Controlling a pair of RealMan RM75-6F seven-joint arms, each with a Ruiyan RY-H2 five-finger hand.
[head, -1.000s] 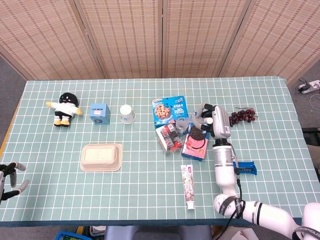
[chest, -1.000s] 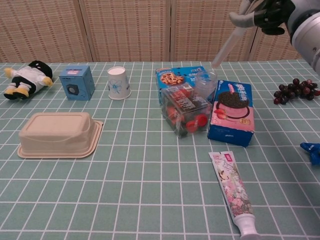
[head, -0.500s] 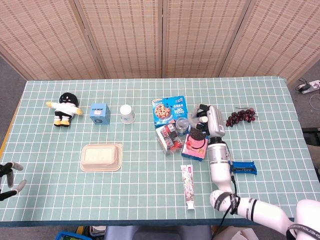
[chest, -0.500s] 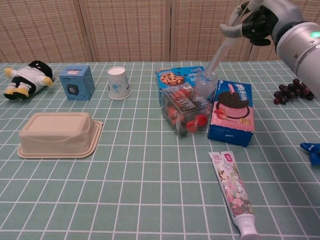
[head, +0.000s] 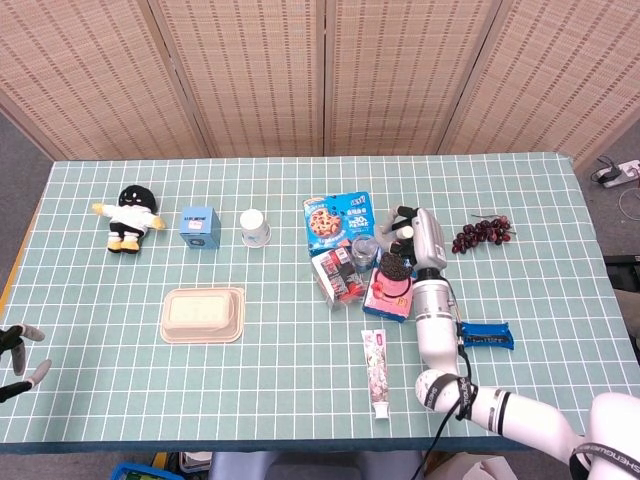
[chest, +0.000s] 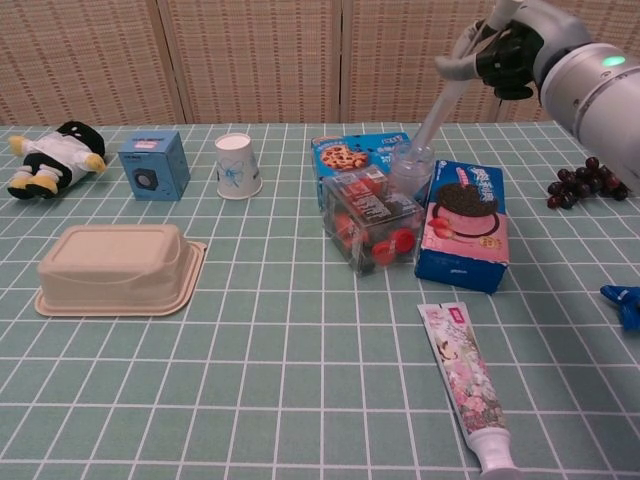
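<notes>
Right hand (chest: 505, 55) pinches clear straw (chest: 440, 100), tip inside clear cup (chest: 411, 165) beside pink cookie box (chest: 464, 225).

The table (chest: 250, 400) wears a pale green cloth ruled with a white grid. The plush toy (chest: 50, 157) is black, white and yellow. The small box (chest: 155, 165) is light blue; the paper cup (chest: 237, 166) is white with a faint blue print. The food tray (chest: 115, 268) is plain cream. The cookie bag (chest: 350, 153) is bright blue; the cookie box (chest: 462, 226) is pink with blue sides. The toothpaste tube (chest: 465, 385) is white with pink flowers. The grapes (chest: 585, 180) are dark purple-red. The right hand (chest: 510, 50) is grey and black, pinching a translucent white straw (chest: 440, 100).
</notes>
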